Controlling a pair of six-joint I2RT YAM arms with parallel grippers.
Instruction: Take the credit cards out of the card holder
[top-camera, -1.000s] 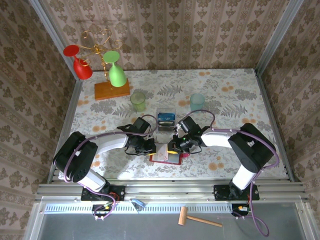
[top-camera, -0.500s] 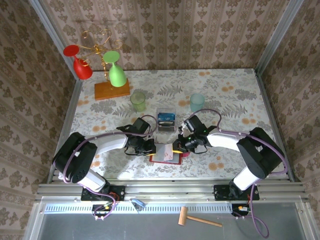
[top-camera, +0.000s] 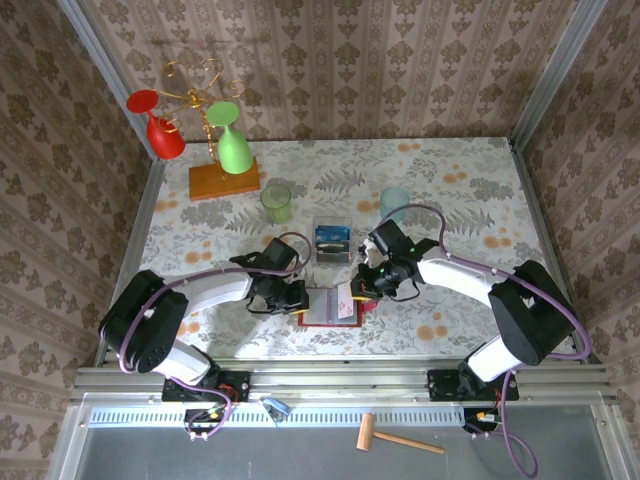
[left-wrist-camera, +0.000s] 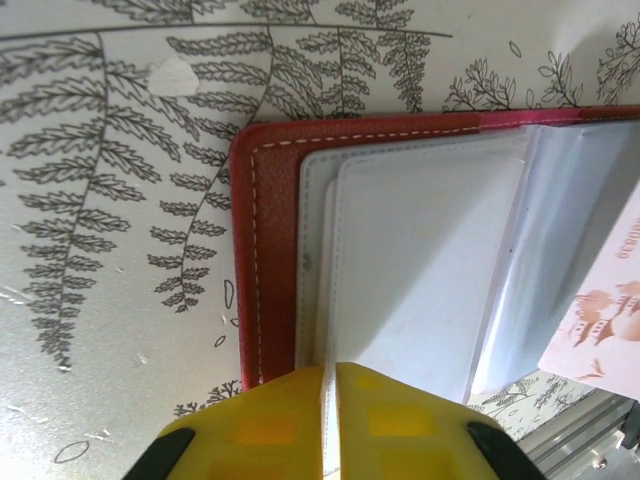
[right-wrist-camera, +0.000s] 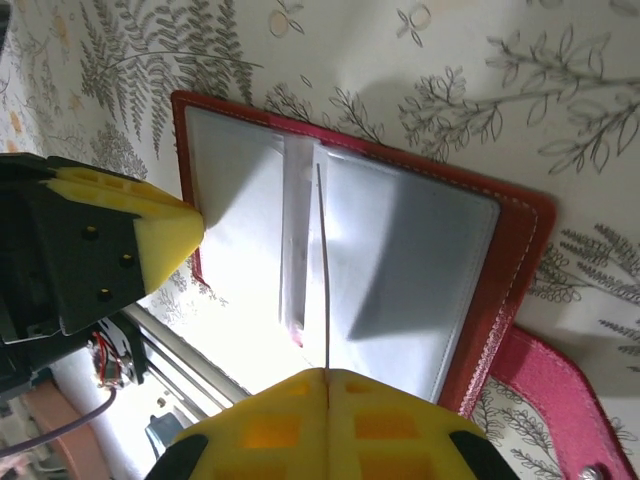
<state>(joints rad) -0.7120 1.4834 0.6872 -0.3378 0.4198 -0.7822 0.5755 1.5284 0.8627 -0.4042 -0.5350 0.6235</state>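
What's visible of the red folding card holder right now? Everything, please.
The red leather-like card holder lies open on the floral table near the front edge, between both arms. White stitching runs along its cover; inside are grey clear-plastic pockets. A red strap tab trails off one side. The left gripper is slightly open at its left-side edge. The right gripper is shut on a thin sheet rising edge-on from its middle, card or pocket leaf unclear.
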